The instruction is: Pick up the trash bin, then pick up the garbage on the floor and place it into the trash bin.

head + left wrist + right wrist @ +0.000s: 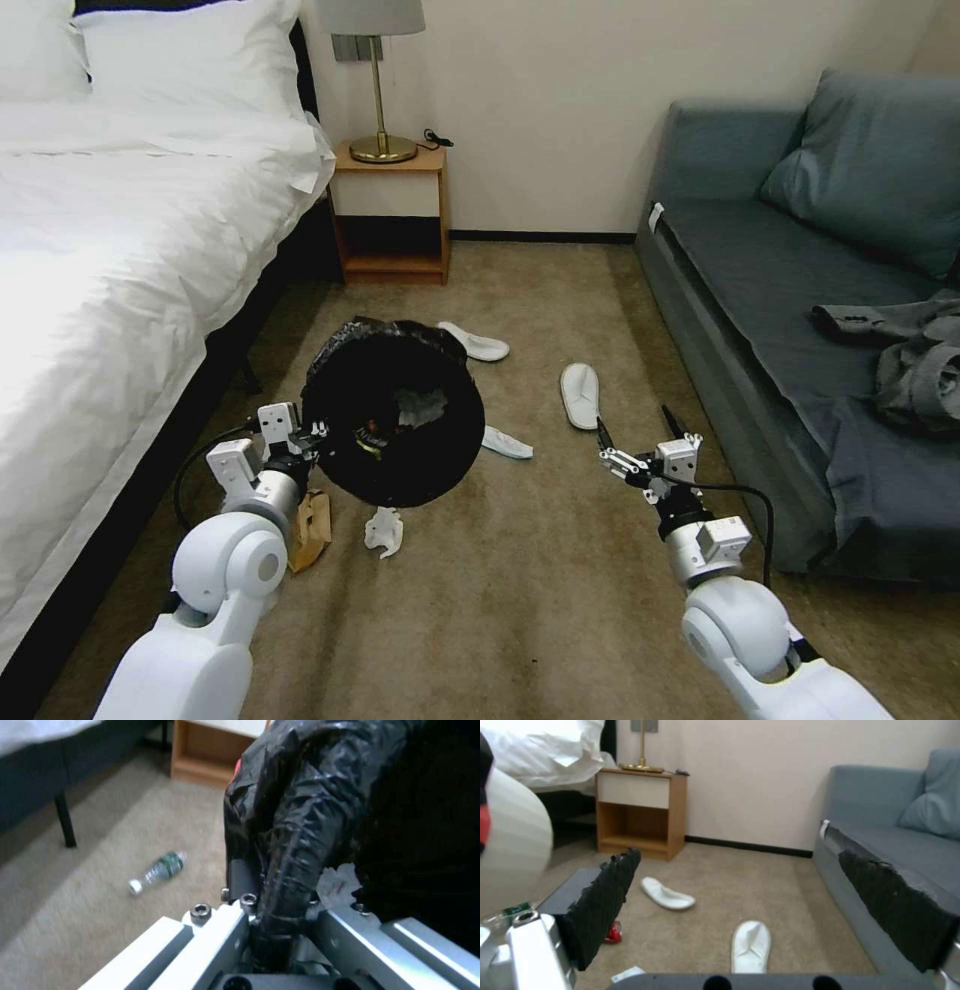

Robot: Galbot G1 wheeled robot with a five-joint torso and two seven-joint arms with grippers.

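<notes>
Trash bin hangs tilted above the carpet, its mouth turned toward the camera, beside the bed; left gripper is pinched onto its bag-wrapped rim, and in the left wrist view the fingers clamp a fold of black plastic; right gripper is held over the carpet near the sofa, fingers spread wide and holding nothing; one slipper lies just ahead of it, another slipper sits behind the bin; crumpled tissue and brown paper bag lie below the bin near the left arm; green-labelled bottle rests on its side on the carpet; red can lies on the floor
</notes>
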